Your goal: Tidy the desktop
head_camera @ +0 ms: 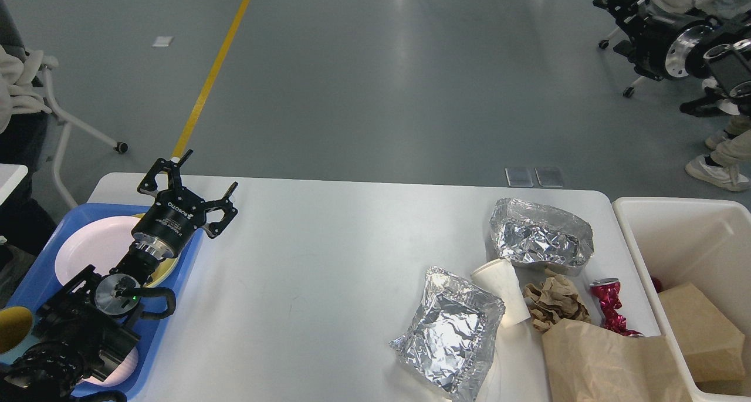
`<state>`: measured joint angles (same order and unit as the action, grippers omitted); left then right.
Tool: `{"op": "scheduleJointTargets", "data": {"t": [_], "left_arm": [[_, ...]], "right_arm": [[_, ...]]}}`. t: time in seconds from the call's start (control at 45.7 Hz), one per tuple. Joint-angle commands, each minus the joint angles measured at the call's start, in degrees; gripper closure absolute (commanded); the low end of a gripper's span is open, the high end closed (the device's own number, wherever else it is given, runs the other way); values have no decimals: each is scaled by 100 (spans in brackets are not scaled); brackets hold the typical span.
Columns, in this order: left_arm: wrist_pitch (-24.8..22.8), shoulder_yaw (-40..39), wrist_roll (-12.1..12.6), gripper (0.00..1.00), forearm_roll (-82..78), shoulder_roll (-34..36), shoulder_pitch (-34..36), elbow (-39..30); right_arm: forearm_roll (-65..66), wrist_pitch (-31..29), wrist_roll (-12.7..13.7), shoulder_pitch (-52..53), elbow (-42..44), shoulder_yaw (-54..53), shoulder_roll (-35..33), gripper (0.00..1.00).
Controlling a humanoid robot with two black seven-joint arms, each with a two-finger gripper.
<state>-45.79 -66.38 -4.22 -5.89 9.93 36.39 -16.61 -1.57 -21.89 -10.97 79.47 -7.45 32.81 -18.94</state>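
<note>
Evidently sorting, the left pincer (196, 185) is hovering spread and empty beside the blue tray (35, 273), while foil trays (449, 331) are littering the table (328, 255) by the white bin (645, 237); the right pincer's (616, 6) state I cannot tell.

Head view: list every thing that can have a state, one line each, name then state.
left claw: open, empty, above the blue tray's far edge
right claw: raised off the desktop, fingers indistinct
paper cup: tipped on its side
red can: crushed
brown paper ball: crumpled
far foil container: open, upright
near foil container: crumpled
white bin: partly filled
</note>
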Motion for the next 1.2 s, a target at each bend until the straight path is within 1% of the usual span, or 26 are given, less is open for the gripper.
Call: {"op": "scheduleJointTargets", "data": {"t": [0.0,0.044,0.088,0.285,0.394,0.548,0.701,0.767,0.788,0.876,0.986,1.183], "left_arm": [[0,2,0,3,0,0,0,0],[0,2,0,3,0,0,0,0],[0,2,0,3,0,0,0,0],[0,2,0,3,0,0,0,0],[0,-7,0,3,0,0,0,0],[0,2,0,3,0,0,0,0],[0,2,0,3,0,0,0,0],[0,2,0,3,0,0,0,0],[0,2,0,3,0,0,0,0],[0,2,0,3,0,0,0,0],[0,2,0,3,0,0,0,0],[0,-7,0,3,0,0,0,0]], "right_arm": [[17,-9,7,200,-317,1015,153,0],[17,0,7,367,-597,1375,162,0],[34,0,7,446,-704,1534,171,0],[87,-79,7,517,-968,1816,206,0],[271,-79,7,508,-1240,2272,180,0],[456,-96,7,727,-2197,2984,-66,0],[456,-175,7,1114,-2796,3582,-189,0],[456,-385,7,1342,-2893,3846,-207,0],[456,-578,7,1474,-2911,4003,-251,0],[456,-878,7,1563,-2911,4312,-286,0],[456,-931,7,1563,-2920,4620,-260,0],[456,-966,7,1536,-2955,4690,-313,0]]}}
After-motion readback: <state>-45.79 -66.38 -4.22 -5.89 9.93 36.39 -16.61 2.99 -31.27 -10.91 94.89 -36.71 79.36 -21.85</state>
